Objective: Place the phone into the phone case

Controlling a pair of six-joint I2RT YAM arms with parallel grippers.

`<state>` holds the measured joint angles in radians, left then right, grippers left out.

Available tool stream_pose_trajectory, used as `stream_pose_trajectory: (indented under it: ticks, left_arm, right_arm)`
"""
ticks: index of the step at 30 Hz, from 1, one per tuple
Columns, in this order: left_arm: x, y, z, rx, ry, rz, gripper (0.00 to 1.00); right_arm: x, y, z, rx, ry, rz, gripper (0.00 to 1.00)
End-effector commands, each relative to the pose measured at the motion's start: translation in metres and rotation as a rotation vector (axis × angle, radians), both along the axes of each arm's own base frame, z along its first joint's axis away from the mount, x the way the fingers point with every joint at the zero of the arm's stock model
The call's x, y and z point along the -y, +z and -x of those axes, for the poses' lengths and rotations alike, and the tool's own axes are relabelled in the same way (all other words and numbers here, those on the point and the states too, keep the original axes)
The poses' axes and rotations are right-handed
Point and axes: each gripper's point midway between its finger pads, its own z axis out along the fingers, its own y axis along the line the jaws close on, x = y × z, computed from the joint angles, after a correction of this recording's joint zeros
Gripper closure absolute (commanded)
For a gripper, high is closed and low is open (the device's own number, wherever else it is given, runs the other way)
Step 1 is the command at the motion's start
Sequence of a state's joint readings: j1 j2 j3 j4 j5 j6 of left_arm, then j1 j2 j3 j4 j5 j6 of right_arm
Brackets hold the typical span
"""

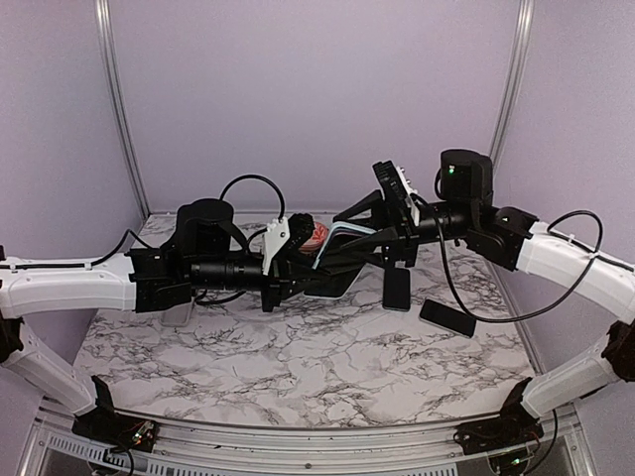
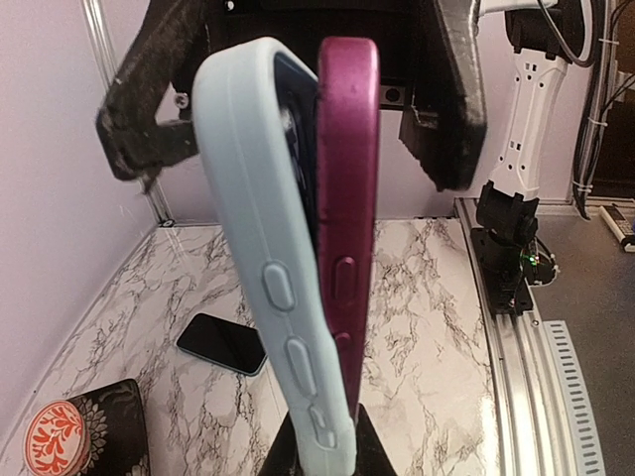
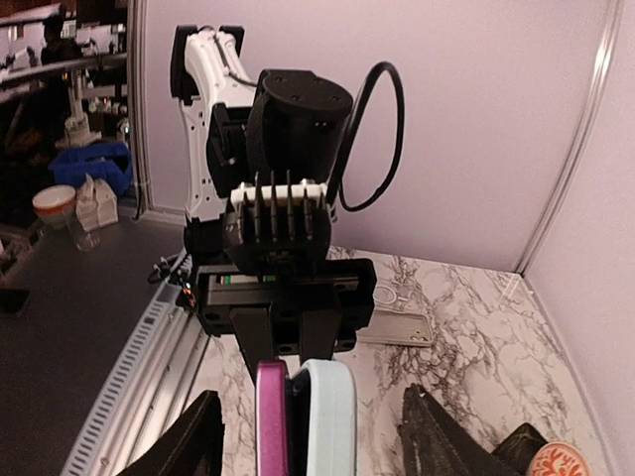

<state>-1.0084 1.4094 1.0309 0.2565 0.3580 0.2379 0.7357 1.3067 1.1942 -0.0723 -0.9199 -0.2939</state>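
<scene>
Over the marble table (image 1: 298,377) the two arms meet in mid-air. The left gripper (image 3: 290,349) is clamped on a light-blue phone case (image 2: 248,198) with a magenta case (image 2: 347,169) pressed against it. The right gripper (image 3: 313,446) stands spread, touching neither. A black phone (image 1: 446,317) lies flat near the table's right edge. It looks stiff, thin and slick, so best pinched by its long sides; the cases look rubbery.

1. The left gripper (image 2: 319,456) is mostly cut off by the lower edge of its wrist view.
2. Only a dark sliver is seen between the pale blue case (image 2: 263,248) and the magenta slab (image 2: 347,198); whether the slab is a phone or a case cannot be told.
3. The orange-patterned case (image 2: 84,436) is cropped at the corner.
4. From above, the pale blue rim shows plainly, with a thin magenta line beside it.
</scene>
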Motion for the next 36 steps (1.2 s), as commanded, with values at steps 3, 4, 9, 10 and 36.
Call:
stream_pose_trajectory:
  ticks: [3,4,9,10,36]
  left_arm:
    - [0.001,0.025,-0.001,0.074,0.007,0.058,1.00]
    - [0.001,0.024,-0.001,0.074,0.009,0.055,1.00]
    - [0.002,0.020,-0.002,0.058,0.013,0.045,1.00]
    - [0.004,0.020,-0.002,0.050,0.007,0.049,1.00]
    - [-0.008,-0.011,-0.038,0.348,0.189,-0.233,1.00]
  right_arm:
    - [-0.006,-0.012,0.004,0.009,0.034,0.058,0.63]
    - [-0.006,-0.010,0.006,0.010,0.046,0.057,0.75]
    - [-0.004,0.001,0.014,0.035,0.074,0.028,1.00]
    - [-0.003,0.002,0.015,0.039,0.074,0.018,1.00]
    - [0.016,-0.018,0.002,0.448,-0.141,0.281,0.11]
